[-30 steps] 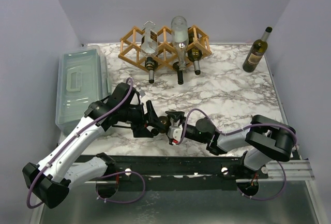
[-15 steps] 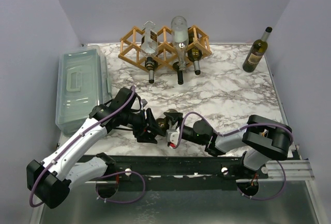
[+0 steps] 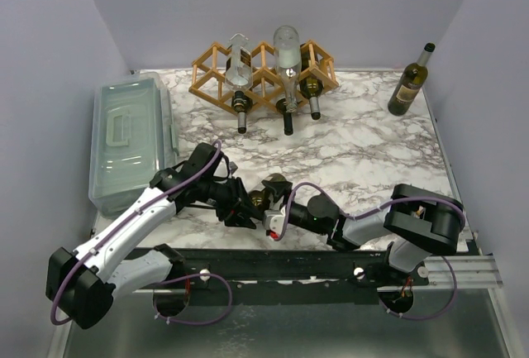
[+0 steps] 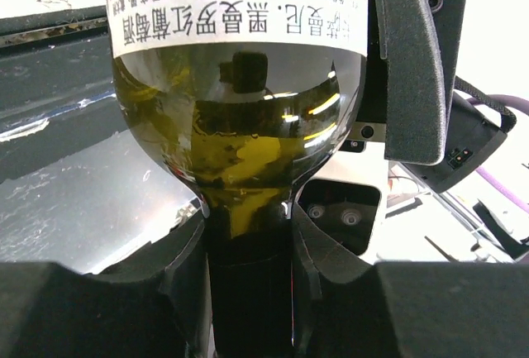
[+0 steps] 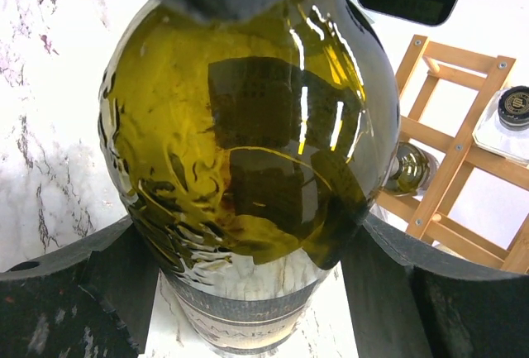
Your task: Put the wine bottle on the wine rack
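Left pincer (image 4: 248,279) drawn nearer, pinching wine bottle (image 4: 240,126) neck, right pincer (image 5: 248,292) clamping its body.

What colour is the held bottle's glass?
Olive green; the bottle shows best in the left wrist view.

Glossy olive glass wine bottle (image 4: 240,126); pale matt wooden wine rack (image 3: 263,77).
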